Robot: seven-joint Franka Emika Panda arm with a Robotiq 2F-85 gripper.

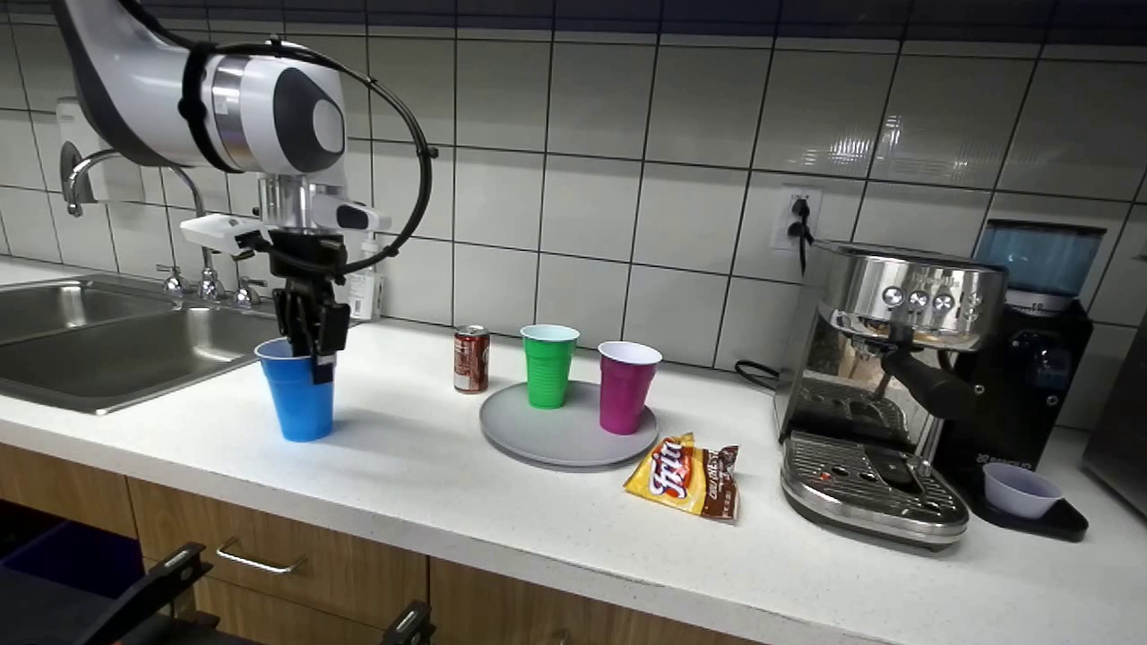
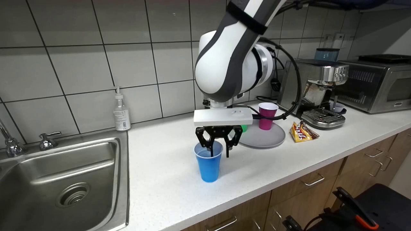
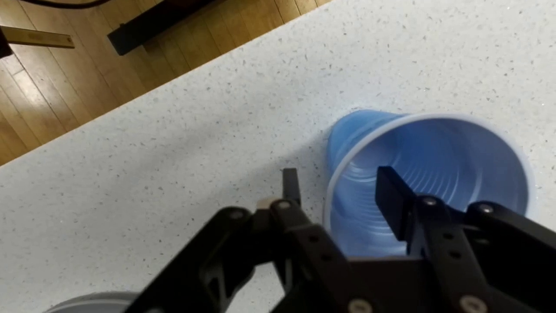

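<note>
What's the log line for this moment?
gripper: open, straddling rim of blue cup | blue cup: upright on counter | gray plate: green cup, purple cup

Kitchen for sure: rectangular stainless steel sink on the left (curved chrome faucet and all), boxy silver espresso machine on the right, white-tiled far wall.

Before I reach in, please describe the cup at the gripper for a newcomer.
Beside the metal sink, the open gripper straddles the rim of the blue cup. Unlike the green cup and purple cup, it stands off the grey plate.
</note>
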